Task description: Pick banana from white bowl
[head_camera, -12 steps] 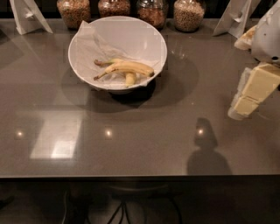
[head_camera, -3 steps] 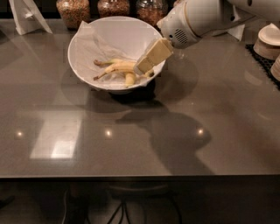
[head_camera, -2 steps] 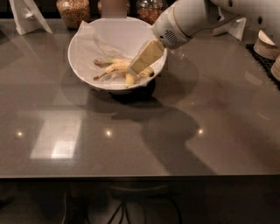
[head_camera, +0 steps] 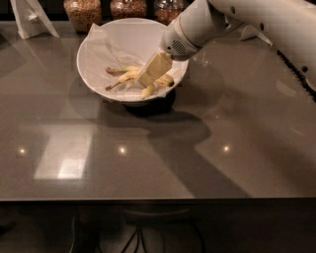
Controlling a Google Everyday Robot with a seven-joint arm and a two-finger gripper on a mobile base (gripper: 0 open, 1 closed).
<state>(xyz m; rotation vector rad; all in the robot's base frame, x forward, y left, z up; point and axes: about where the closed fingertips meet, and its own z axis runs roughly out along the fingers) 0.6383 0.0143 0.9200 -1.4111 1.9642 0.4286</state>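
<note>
A large white bowl [head_camera: 94,74] lined with crumpled white paper stands at the back of the grey table. Yellow bananas lie inside it, toward the near right. My gripper [head_camera: 151,73] reaches in from the upper right on a white arm [head_camera: 207,22] and hangs just over the bananas' right part, covering some of them.
Three glass jars of grains [head_camera: 83,12] stand in a row behind the bowl. A white folded stand [head_camera: 30,19] is at the back left. The glossy grey table [head_camera: 148,158] stretches toward its front edge, with light reflections on it.
The arm swung in from the right side of the table over the bowl. In the last second the gripper shifted left and lower, onto the bananas.
</note>
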